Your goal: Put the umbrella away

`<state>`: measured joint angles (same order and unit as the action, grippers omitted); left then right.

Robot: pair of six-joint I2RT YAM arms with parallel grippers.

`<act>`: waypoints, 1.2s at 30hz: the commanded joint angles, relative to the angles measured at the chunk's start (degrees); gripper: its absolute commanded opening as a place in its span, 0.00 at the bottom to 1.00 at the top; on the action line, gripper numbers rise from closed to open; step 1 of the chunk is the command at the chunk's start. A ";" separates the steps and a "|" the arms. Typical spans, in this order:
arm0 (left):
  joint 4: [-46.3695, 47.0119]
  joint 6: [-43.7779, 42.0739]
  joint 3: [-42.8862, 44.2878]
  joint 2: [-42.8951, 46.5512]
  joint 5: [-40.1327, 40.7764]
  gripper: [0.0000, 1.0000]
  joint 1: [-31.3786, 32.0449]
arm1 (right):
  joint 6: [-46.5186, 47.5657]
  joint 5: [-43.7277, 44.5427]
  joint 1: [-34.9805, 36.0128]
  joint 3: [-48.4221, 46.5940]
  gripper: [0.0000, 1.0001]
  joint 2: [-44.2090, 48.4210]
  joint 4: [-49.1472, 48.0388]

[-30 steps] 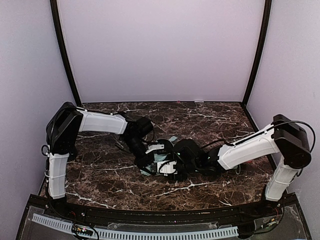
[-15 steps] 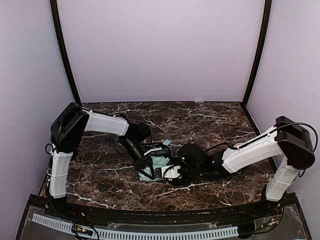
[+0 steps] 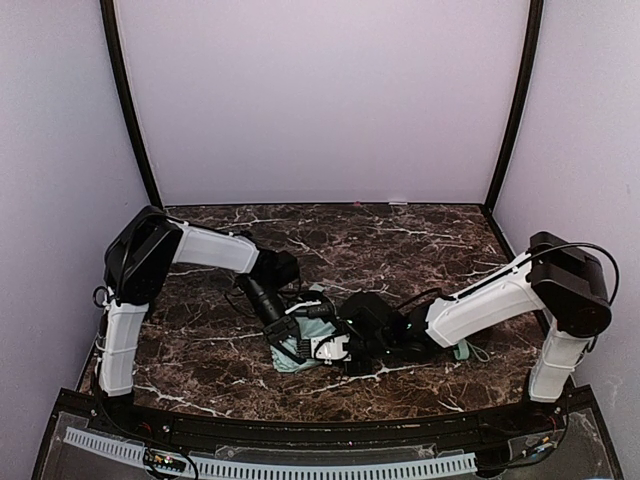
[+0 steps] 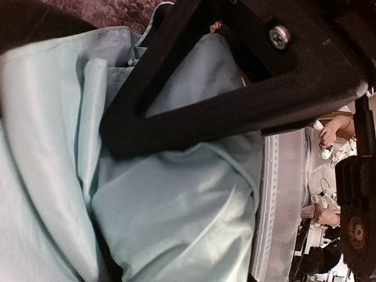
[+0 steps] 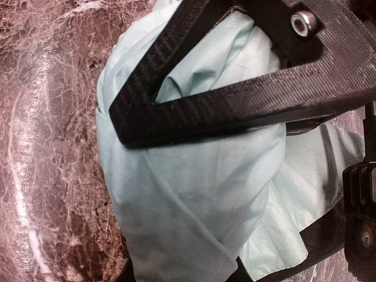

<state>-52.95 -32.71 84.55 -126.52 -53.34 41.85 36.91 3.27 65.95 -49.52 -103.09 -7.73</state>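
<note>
Item: the umbrella, one piece. It is lying collapsed on the table, near the middle and towards the near edge, between the two arms. The pale mint-green fabric is showing as a crumpled, softly creased bundle with rounded folds. In the top view, dark parts are showing amid the fabric, but they cannot be told apart from the arms.

Pincers: two.
- The left pincer is bearing on the left side of the bundle. In its wrist view one black finger is lying across the mint fabric, which is bulging beneath it. The pincer is holding the umbrella.
- The right pincer is meeting the bundle from the right. Its woven black finger is pressing over a thick fold of fabric. It too is gripping the umbrella.

Table: one, dark brown marble with white veins.

Other: one small mint piece is lying on the table just beside the right arm, apart from the bundle. Its nature cannot be told.
</note>
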 commanded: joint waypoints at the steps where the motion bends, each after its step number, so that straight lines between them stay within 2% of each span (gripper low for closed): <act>1: 8.29 8.42 -3.11 -2.77 7.49 0.36 -0.39 | 0.10 -1.80 1.33 -0.03 0.10 0.77 1.91; 4: 17.48 12.14 -6.36 3.47 8.69 0.57 -2.03 | -0.92 -0.30 1.21 0.79 0.07 1.73 4.39; 6: 23.85 14.10 -9.57 8.44 10.10 0.66 -2.93 | -1.70 0.00 0.96 1.50 0.05 2.36 5.98; 8: 29.60 15.76 -12.67 13.40 12.59 0.70 -3.74 | -3.19 -0.50 0.43 1.66 0.04 2.89 8.10; 13: 42.83 16.89 -21.61 26.57 21.07 0.73 -4.99 | -7.94 -4.47 -2.60 -0.47 0.02 3.25 16.41; 18: 58.23 14.98 -36.02 40.69 30.61 0.70 -5.11 | -12.59 -15.43 -7.98 -5.02 0.01 0.67 26.20; 22: 66.13 9.18 -44.74 50.04 25.98 0.58 -4.95 | -14.41 -22.42 -11.30 -10.38 0.01 -4.26 34.18; 24: 65.41 5.16 -46.61 51.77 24.21 0.54 -3.87 | -14.97 -25.35 -12.85 -12.74 0.01 -6.66 37.45; 26: 62.62 -0.41 -46.66 51.69 28.20 0.54 -0.03 | -15.05 -28.73 -14.22 -14.10 0.01 -8.21 39.78; 27: 61.08 -3.62 -46.26 50.95 31.68 0.57 2.87 | -15.16 -30.37 -14.84 -14.52 0.01 -8.78 40.51; 29: 59.31 -9.95 -45.33 48.34 38.10 0.69 7.97 | -15.39 -32.62 -15.86 -15.48 0.01 -9.93 41.71; 31: 59.48 -12.38 -44.36 45.07 41.71 0.78 10.16 | -15.54 -33.59 -16.41 -16.12 0.00 -11.06 43.03; 36: 57.80 -16.68 -38.71 37.32 44.88 0.84 12.92 | -13.51 -36.94 -16.53 -19.79 0.00 -13.03 46.04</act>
<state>6.31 -42.15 41.85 -85.65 -14.92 53.36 24.38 -30.63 49.43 -69.67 -112.01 26.06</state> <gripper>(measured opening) 0.830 0.251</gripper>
